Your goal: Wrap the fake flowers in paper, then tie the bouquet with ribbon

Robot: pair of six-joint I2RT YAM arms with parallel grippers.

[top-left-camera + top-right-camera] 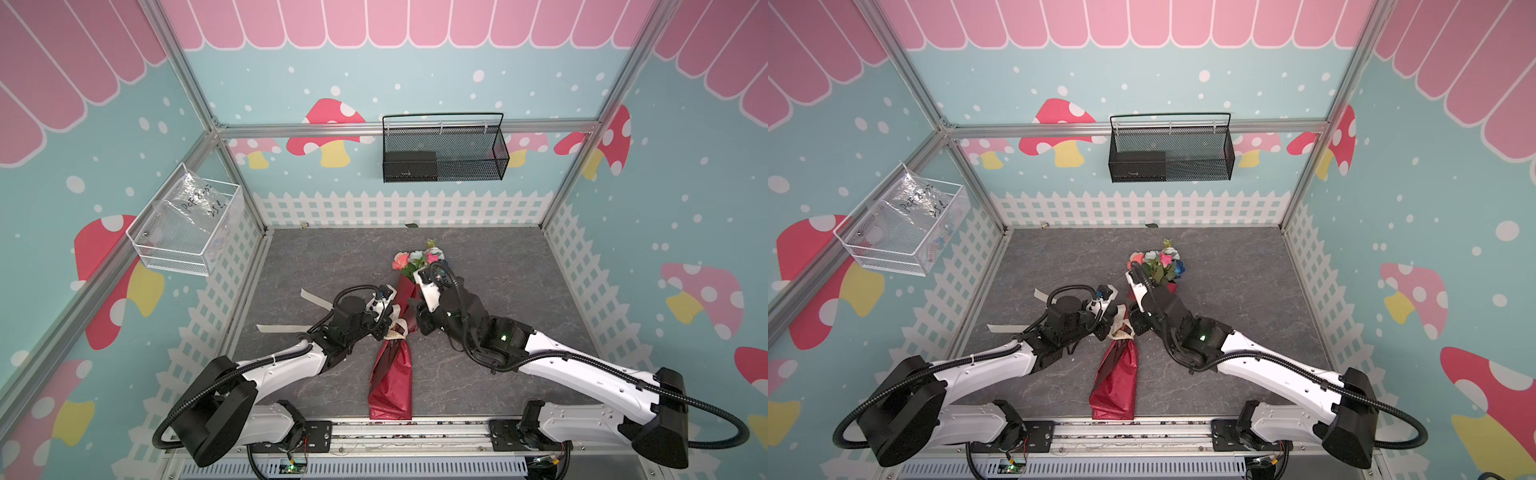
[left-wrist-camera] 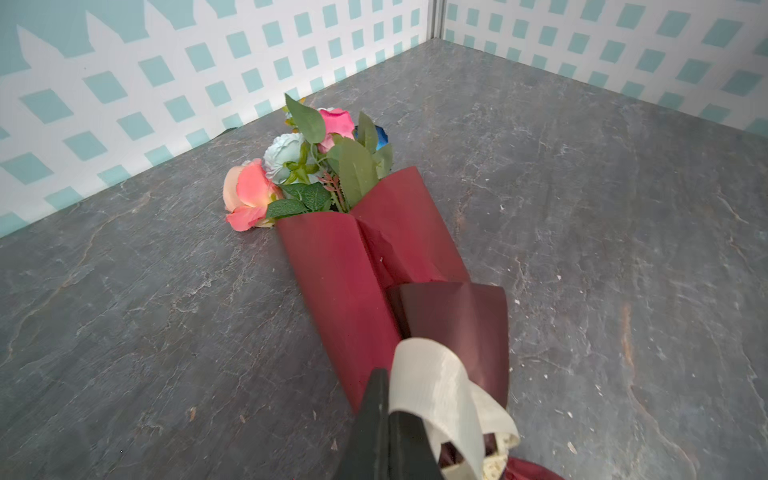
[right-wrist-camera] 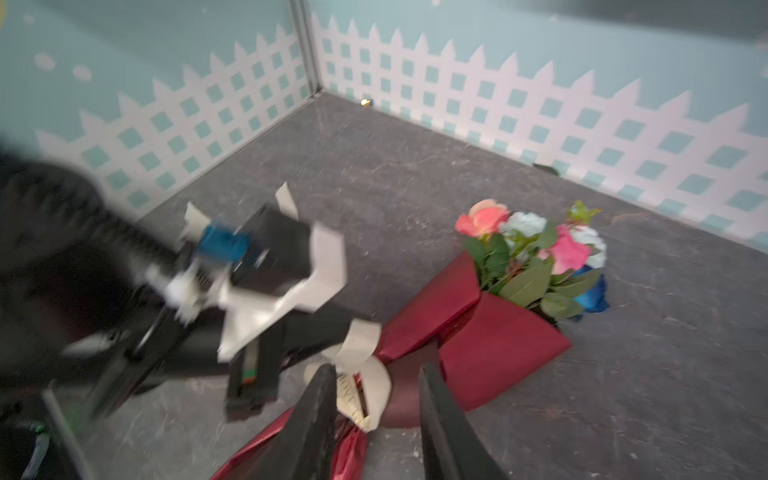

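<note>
Nearest the arm bases, the flared tail of the shiny red wrapping paper (image 1: 390,390) lies flat on the slate-patterned table (image 1: 498,270), creased and foil-like where it catches the light. The bouquet of fake flowers (image 1: 1117,374) lies lengthwise, stems toward the robot and blooms away. That probably puts its pinched waist within equal reach of both arms.

At the waist a cream ribbon (image 2: 432,386), matte, finely woven and printed with dark lettering, wraps the paper in loose loops. The left gripper (image 2: 386,411) is fully closed, with the ribbon pinched between its black fingers. The hold looks meant to stop the band going slack while the other arm works. The right gripper (image 3: 376,374) stands partly open, its jaws either side of the loops and gathered paper, gripping nothing. The right wrist view is blurred, so whether one finger brushes the ribbon is hard to say. Free ribbon ends (image 1: 282,328) lie flat on the table beside the left arm.

Farther out the paper opens into a stiff cone. From it spill a salmon-orange rose (image 2: 249,191), a pale blue-white cluster (image 2: 286,153), a pink rose (image 2: 338,124) and a deep blue rose (image 3: 594,295) among cloth-like green leaves.

On the back wall hangs a black mesh basket (image 1: 444,153).
</note>
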